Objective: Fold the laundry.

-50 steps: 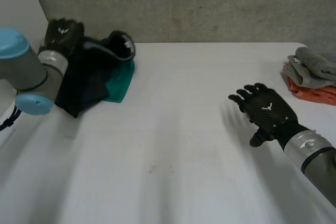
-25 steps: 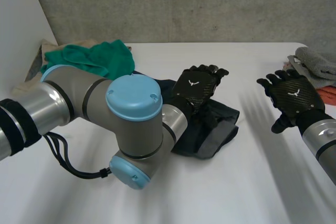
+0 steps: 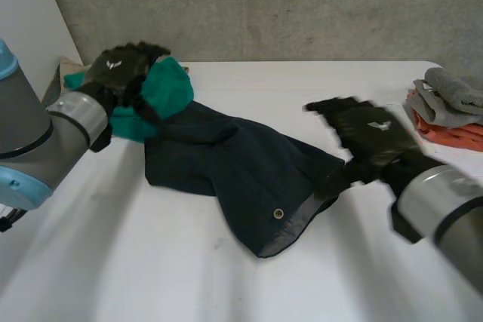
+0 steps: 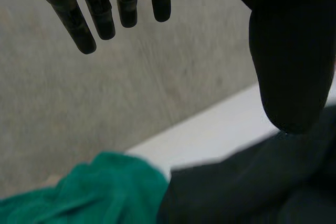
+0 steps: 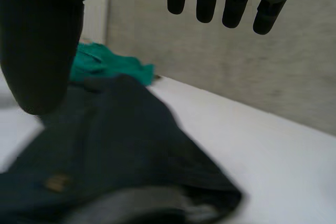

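White table (image 3: pixel 226 277) is meeting a grey concrete wall (image 3: pixel 302 5). One dark garment (image 3: pixel 234 160) is lying mid-table, one green cloth (image 3: pixel 170 92) touching its left end, one grey towel (image 3: pixel 453 96) on one orange cloth (image 3: pixel 445 130) well right, cut off. Left hand (image 3: pixel 121 69) by that end and right hand (image 3: pixel 370 137) at its right edge are spreading straight, empty fingers.

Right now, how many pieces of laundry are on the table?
5: dark garment spread mid-table; green cloth back left, beige cloth edge behind it; grey towel on orange cloth at the right edge. Others may be hidden.
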You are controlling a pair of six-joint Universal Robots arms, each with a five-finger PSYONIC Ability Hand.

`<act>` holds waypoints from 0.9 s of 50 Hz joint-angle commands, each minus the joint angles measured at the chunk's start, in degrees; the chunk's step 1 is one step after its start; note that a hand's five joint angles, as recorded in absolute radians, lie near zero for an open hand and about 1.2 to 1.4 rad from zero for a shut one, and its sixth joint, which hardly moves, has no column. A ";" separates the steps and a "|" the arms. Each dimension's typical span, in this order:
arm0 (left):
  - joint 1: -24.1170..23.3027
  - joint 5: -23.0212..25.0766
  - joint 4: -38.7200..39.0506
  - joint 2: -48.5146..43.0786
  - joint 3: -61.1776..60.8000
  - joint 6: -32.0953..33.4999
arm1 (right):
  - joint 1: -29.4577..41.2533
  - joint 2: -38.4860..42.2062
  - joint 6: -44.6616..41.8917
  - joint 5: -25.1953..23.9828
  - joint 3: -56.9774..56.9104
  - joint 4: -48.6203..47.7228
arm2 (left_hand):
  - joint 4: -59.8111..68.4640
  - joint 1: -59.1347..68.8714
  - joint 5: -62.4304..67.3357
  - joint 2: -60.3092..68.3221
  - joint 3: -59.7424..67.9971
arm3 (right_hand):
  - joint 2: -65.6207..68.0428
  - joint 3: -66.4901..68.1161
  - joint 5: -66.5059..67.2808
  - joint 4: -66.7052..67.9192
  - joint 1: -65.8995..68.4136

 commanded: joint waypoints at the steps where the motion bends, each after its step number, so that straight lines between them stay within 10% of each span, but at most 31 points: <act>1: 4.93 5.74 -0.18 -11.21 2.48 11.20 | 14.55 12.71 2.75 11.07 -7.31 0.02 | 1.97 2.73 0.89 1.84 1.44 | -2.18 -2.51 -2.60 -2.53 -3.40; 13: 2.83 5.48 0.34 -19.22 3.80 14.29 | 24.75 30.74 2.05 27.16 -16.72 -2.26 | 10.88 11.64 9.80 10.75 10.35 | -2.18 -2.51 -2.60 -2.53 -3.40; 18: 0.54 5.04 2.80 -20.54 4.94 14.29 | 26.07 34.26 1.09 28.13 -17.60 -5.69 | 34.91 35.67 33.82 34.78 34.38 | -2.18 -2.51 -2.60 -2.53 -3.40; 22: -0.34 3.90 4.03 -20.80 5.12 14.20 | 26.69 36.46 -1.37 28.66 -17.69 -9.64 | 60.97 61.73 59.88 60.84 60.43 | 19.71 19.38 19.29 19.36 18.49; 25: -1.74 1.36 4.12 -20.19 5.03 14.20 | 25.99 35.94 -2.34 32.68 -16.99 -13.77 | 68.40 69.16 67.31 68.27 67.86 | 61.99 61.66 61.57 61.64 60.77; 29: -3.59 -2.77 3.33 -17.21 4.16 14.20 | 25.20 31.31 -3.65 35.07 -15.59 -14.75 | 68.40 69.16 67.31 68.27 67.86 | 67.82 67.49 67.40 67.47 66.60; 45: -10.18 -5.33 -6.78 18.13 -12.98 11.47 | 1.12 3.24 -35.91 17.76 -10.83 -6.41 | 68.40 69.16 67.31 68.27 67.86 | 67.82 67.49 67.40 67.47 66.60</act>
